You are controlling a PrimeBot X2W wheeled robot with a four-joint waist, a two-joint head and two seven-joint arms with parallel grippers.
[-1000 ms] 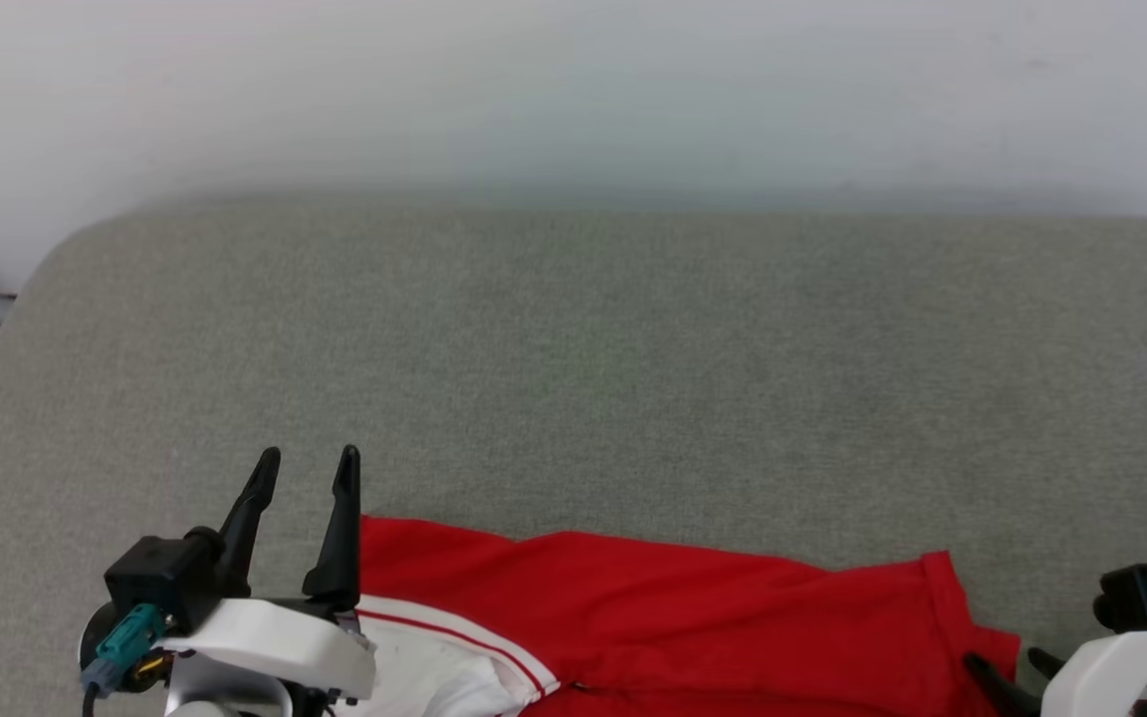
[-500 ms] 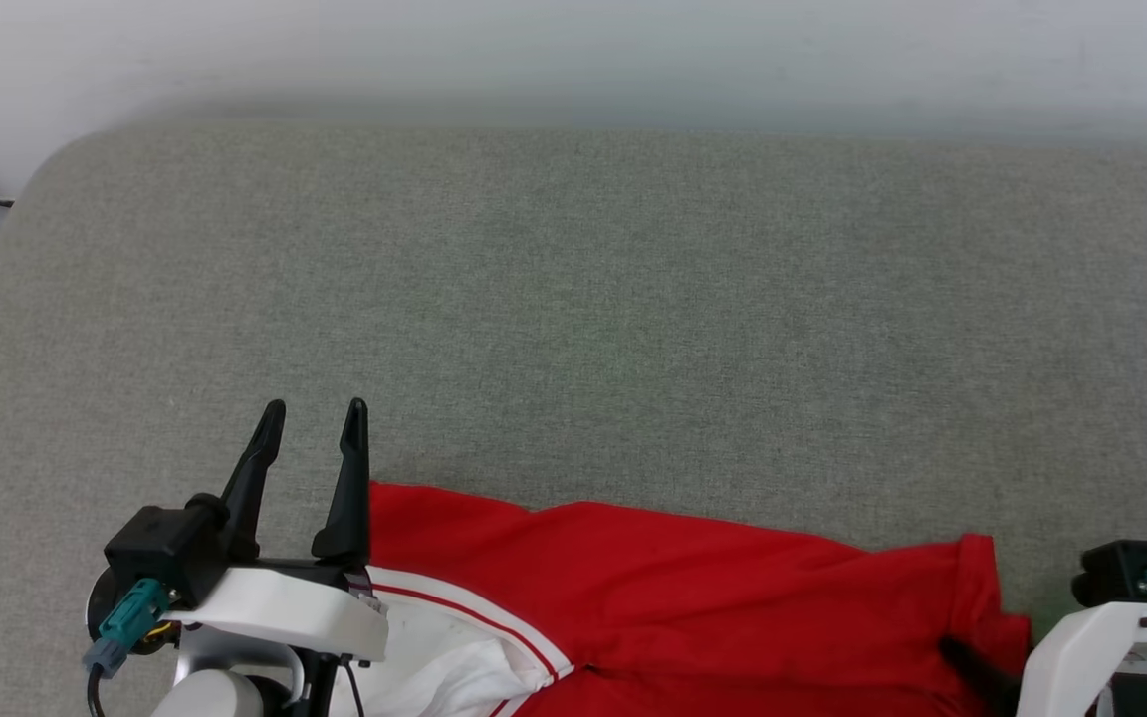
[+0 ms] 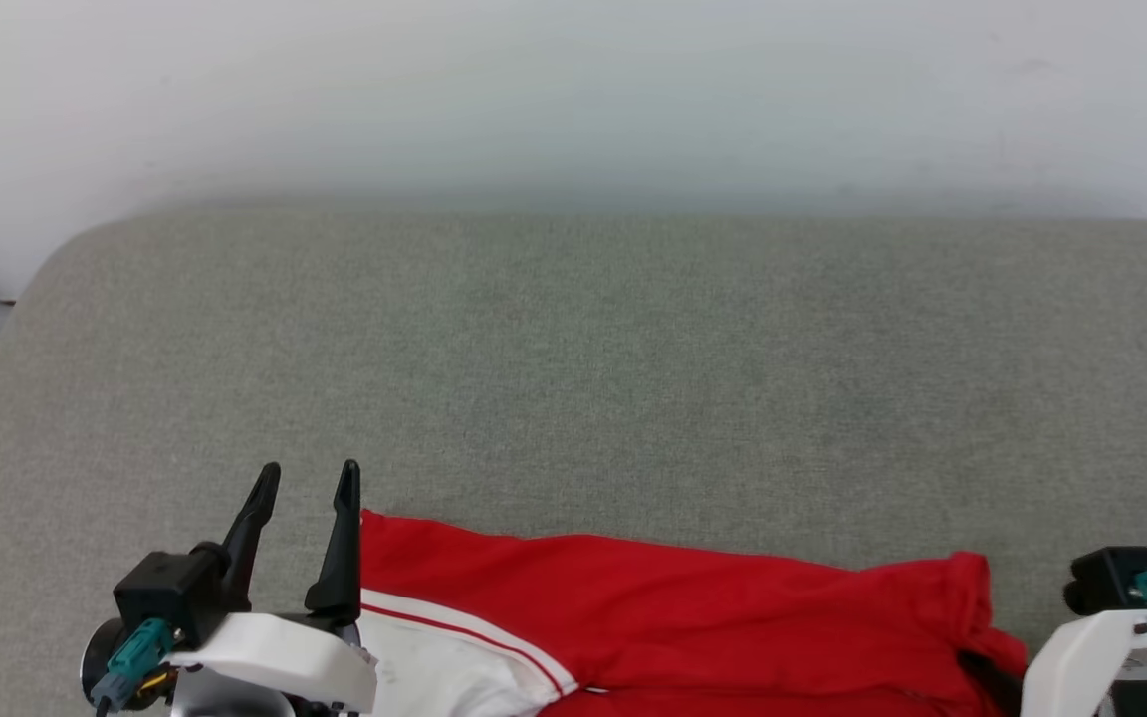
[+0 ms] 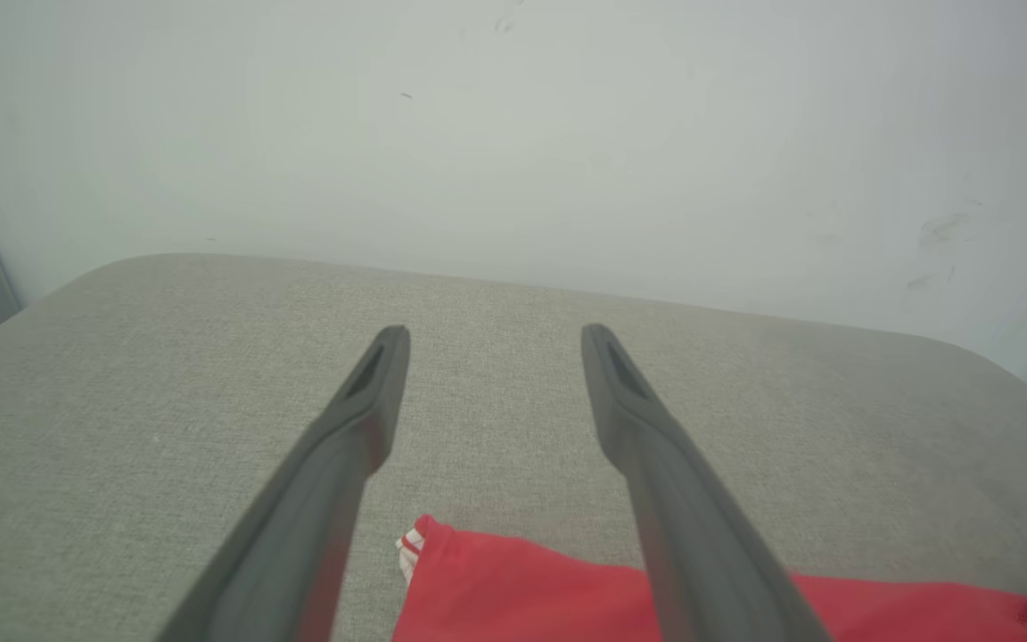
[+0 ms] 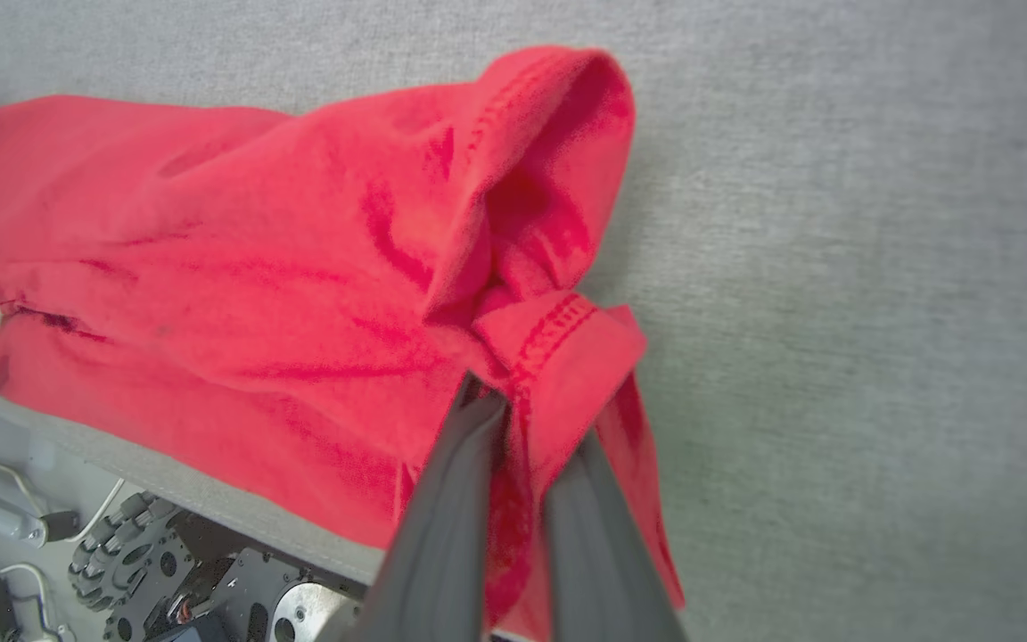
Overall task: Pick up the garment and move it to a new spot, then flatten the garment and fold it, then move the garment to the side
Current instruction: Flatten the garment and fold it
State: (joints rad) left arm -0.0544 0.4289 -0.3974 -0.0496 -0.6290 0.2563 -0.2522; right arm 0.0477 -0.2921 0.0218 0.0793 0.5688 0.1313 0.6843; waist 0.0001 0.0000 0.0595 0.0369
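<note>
Grey padded table (image 3: 573, 378), white wall (image 3: 573, 90) behind.
Right gripper (image 5: 527, 419): fingers pinched together on a bunched red hem corner of the garment (image 5: 255, 267), near the table's front edge.
Left gripper (image 3: 309, 468): fingers spread apart, holding nothing, above the table just beside the garment's far left corner.
Garment: red body, white striped sleeve, lying along the front edge and partly overhanging it.
Wheeled base (image 5: 121, 553): below the edge.
</note>
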